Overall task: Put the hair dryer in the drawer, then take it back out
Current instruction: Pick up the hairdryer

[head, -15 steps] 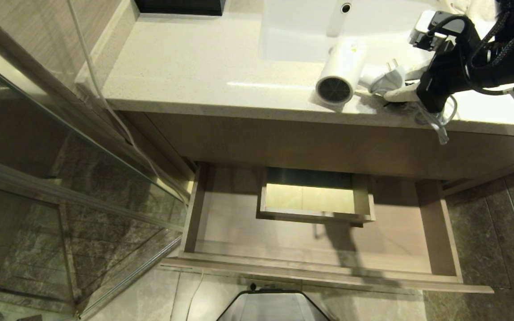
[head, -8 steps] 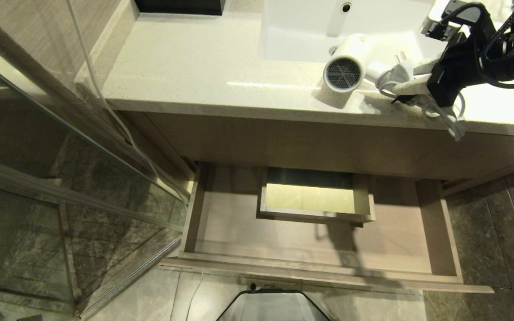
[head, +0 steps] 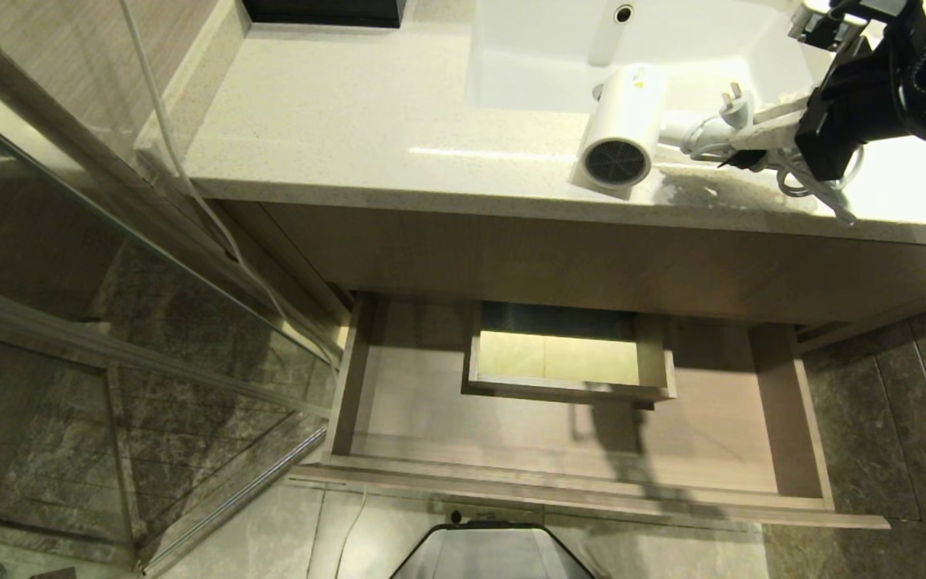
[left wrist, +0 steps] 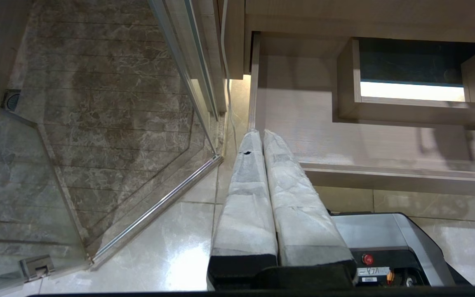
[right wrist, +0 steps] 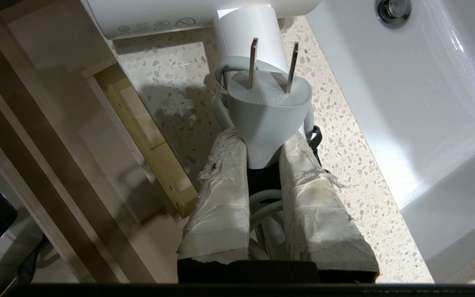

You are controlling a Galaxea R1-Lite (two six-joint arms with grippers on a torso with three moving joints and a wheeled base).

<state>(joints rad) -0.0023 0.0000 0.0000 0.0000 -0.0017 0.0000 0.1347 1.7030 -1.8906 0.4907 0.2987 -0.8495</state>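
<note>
Drawer (head: 575, 450) stands pulled open at six o'clock, bare floor around its boxed rear cutout (head: 567, 362), front rail nearest. Above, at one o'clock, the right gripper (right wrist: 262, 165) is clamped on the hair dryer (head: 622, 129) by its cord and plug, barrel over the counter edge (head: 399, 197). Judged step: gripping the cord and plug, with the dryer still on the counter. Left gripper (left wrist: 264, 140) parked low, fingers together.

A pale speckled countertop (head: 350, 121) holds a white sink (head: 543, 48). A glass shower door (head: 109, 346) stands over dark marble floor (head: 873, 434).
</note>
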